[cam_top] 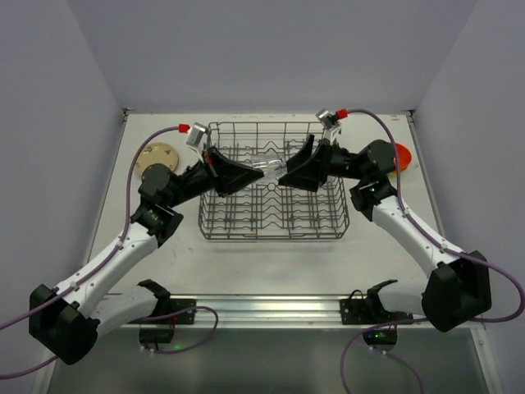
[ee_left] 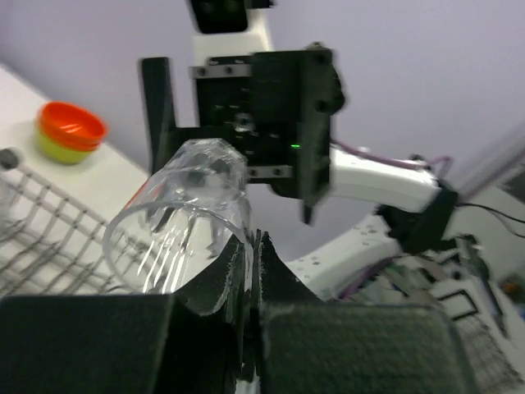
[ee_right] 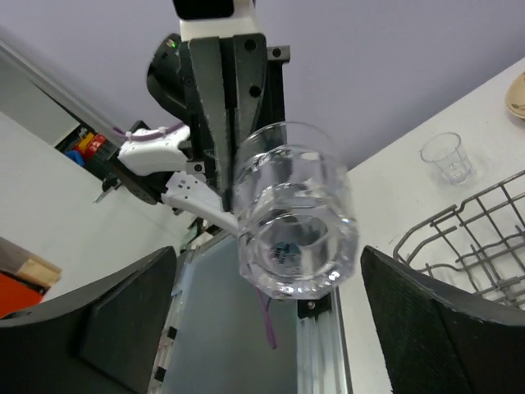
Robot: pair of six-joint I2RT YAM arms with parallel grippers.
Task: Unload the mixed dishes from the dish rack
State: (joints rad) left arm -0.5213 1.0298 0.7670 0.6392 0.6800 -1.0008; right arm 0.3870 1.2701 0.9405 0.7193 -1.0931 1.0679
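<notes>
Left gripper point(cam_top: 251, 169): fingers were pressed together on the wall of a clear glass, one inside the rim and one outside, pinching it at its open end.
Clear glass point(ee_left: 184, 217): lay on its side in the air, straight ahead of the left fingertips. Its mouth was at that hand and its thick base pointed away toward the other hand.
Right gripper point(cam_top: 287, 176): jaws stood wide apart, facing the left gripper. The base of the glass faced into the gap between them.
Right fingers point(ee_right: 107, 328): sat one on each side of the glass base, apart from it, with no contact showing in the wrist view.
Dish rack point(cam_top: 271, 236): lay below both hands, with the glass held above its tines.
Stacked bowls point(ee_left: 70, 131): orange over yellow-green, they rested on the table point(cam_top: 271, 267) behind the right gripper, outside the rack.
Plate point(cam_top: 158, 156): lay flat on the table behind the left gripper, outside the rack.
Second glass point(ee_right: 447, 158): stood upright on the table beyond the left gripper, just beside a corner of the rack.
</notes>
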